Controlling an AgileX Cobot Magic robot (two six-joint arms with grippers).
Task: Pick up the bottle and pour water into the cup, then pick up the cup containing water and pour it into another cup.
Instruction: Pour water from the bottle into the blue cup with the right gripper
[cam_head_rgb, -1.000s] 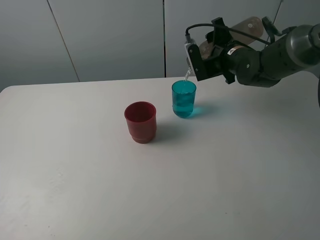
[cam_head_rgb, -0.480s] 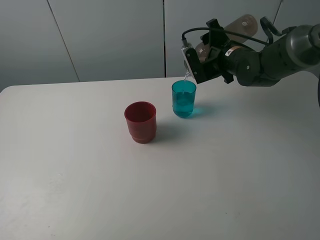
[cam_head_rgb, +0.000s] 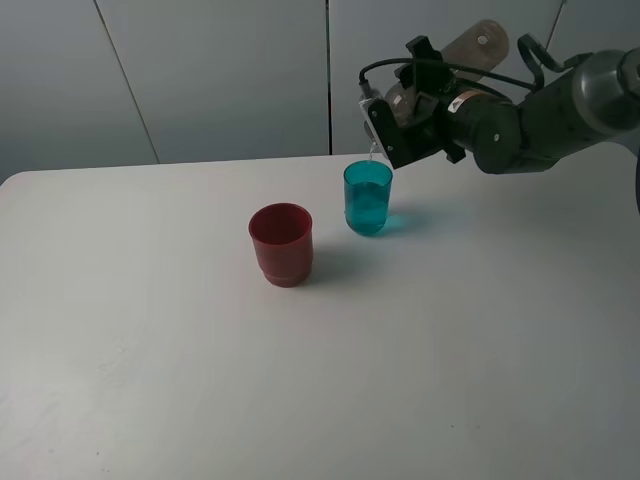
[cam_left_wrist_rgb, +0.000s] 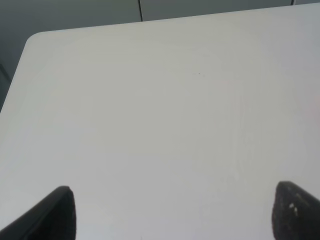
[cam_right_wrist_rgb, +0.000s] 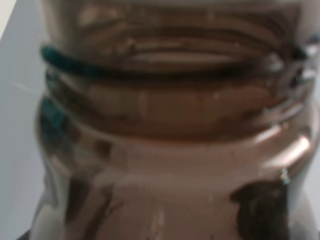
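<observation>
My right gripper (cam_head_rgb: 398, 120) is shut on the bottle (cam_head_rgb: 476, 44), a smoky grey-brown one tipped steeply with its base raised to the upper right. Its mouth hangs just above the far rim of the cup (cam_head_rgb: 368, 198), a translucent teal tumbler partly filled with water. A thin stream of water (cam_head_rgb: 373, 152) runs from mouth to cup. The other cup (cam_head_rgb: 281, 243), opaque red, stands upright to the front left of the teal one. The threaded neck of the bottle (cam_right_wrist_rgb: 165, 125) fills the right wrist view. My left gripper (cam_left_wrist_rgb: 177, 220) is open over bare table, holding nothing.
The white table (cam_head_rgb: 450, 350) carries only the two cups. Its rounded far corner and edge (cam_left_wrist_rgb: 35, 42) show in the left wrist view, with a grey wall panel (cam_head_rgb: 220, 70) behind. My right arm (cam_head_rgb: 560, 110) reaches in from the right.
The bottle has tipped further, its base rising, and my right gripper has shifted slightly left over the teal cup. Both cups stay in place.
</observation>
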